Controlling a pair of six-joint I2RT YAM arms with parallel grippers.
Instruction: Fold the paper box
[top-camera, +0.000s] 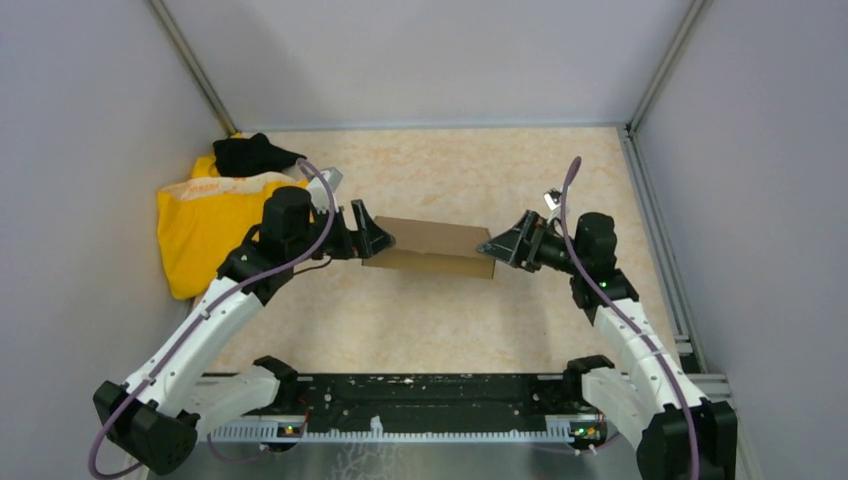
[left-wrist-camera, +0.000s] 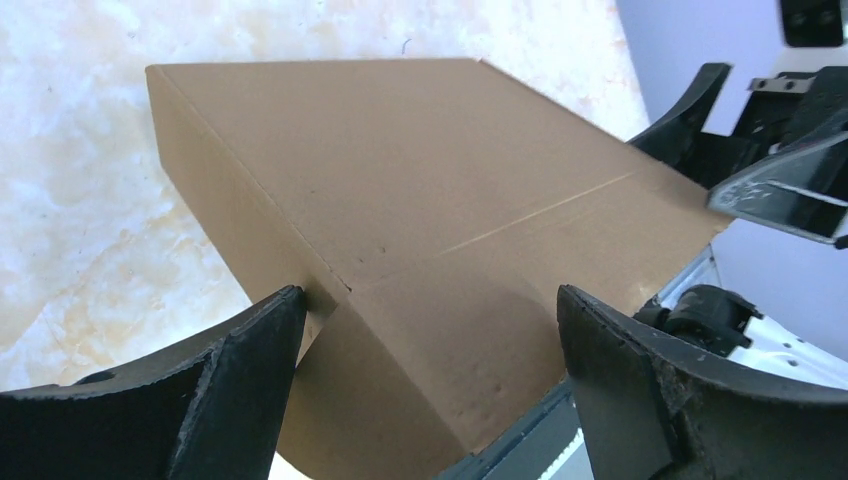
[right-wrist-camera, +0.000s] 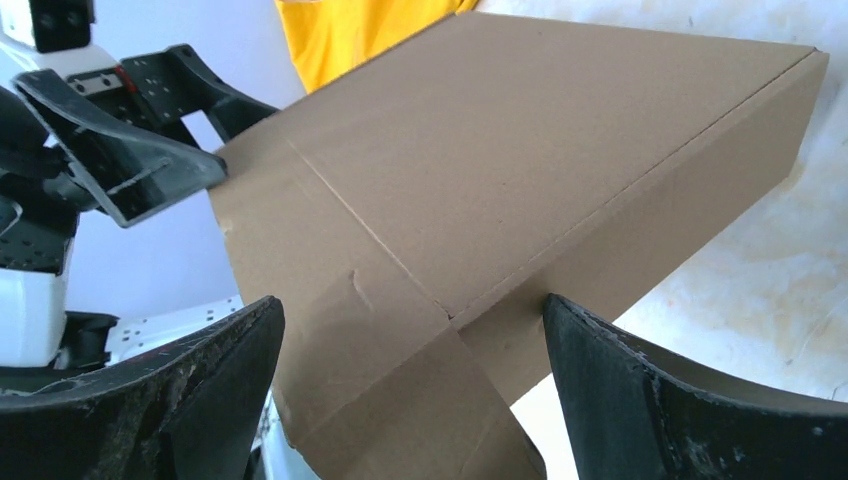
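From above, the paper box (top-camera: 435, 243) was held closed in the air above the middle of the table (top-camera: 400, 320), the left gripper (top-camera: 378, 240) and right gripper (top-camera: 497, 245) at its opposite ends, both spread wide. In the left wrist view the fingers (left-wrist-camera: 240, 380) held one end between them; the board looked light, stiff, easily creased. The right wrist view showed likewise, so firm folded edges seemed the best hold.

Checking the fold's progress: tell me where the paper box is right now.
In the top view the paper box is in the air above mid-table, between the open left gripper and open right gripper, one at each short end; the yellow cloth lies further left.
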